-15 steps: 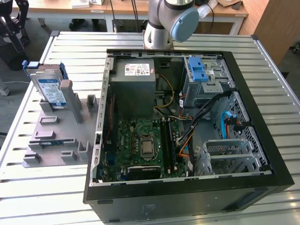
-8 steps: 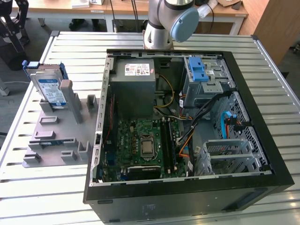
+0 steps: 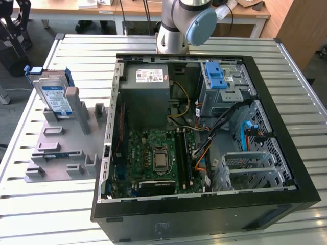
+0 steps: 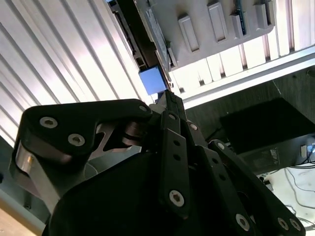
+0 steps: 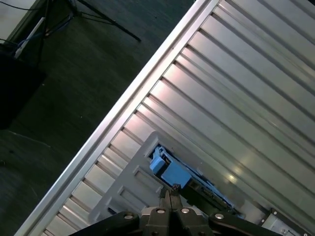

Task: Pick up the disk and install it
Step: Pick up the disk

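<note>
Disk (image 3: pixel 55 97) stands on edge in the grey holder (image 3: pixel 51 153), upper left of the exterior view, leaving you its top edge; your gripper (image 5: pixel 171 191) points at it, fingers pressed together, holding nothing.

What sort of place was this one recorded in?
Probably a robotics lab bench: an opened desktop case on a slatted metal table, a grey fixture holding the disk, a robot arm behind.

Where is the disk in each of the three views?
Exterior view: the disk stands in the grey holder, at the exterior view's left.
First wrist view: its blue edge, just beyond the gripper.
Second wrist view: blue edge again, beyond the gripper.
Shared landmark: the grey holder.
</note>
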`<state>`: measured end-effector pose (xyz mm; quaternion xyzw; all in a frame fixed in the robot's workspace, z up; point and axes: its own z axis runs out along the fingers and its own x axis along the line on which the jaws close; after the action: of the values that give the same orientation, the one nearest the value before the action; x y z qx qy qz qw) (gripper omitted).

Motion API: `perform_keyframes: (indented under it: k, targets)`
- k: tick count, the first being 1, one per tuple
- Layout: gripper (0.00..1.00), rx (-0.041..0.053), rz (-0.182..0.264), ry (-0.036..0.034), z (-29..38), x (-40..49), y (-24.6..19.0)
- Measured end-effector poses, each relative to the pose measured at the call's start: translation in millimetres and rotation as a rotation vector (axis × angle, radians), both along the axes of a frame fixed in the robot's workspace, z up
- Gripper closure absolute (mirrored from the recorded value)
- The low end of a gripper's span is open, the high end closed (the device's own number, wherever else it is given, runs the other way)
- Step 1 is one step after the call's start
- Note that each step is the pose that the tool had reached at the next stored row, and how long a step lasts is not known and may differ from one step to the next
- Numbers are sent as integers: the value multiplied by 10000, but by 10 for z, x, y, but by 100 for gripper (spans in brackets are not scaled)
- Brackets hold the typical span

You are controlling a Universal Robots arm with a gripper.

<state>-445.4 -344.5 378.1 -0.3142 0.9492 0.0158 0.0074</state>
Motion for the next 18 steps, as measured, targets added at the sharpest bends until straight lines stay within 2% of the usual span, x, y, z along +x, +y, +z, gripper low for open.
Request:
perform_keyframes:
  k: [18]
  targets:
    - [89,0,1216,-69,-6,-10,0]
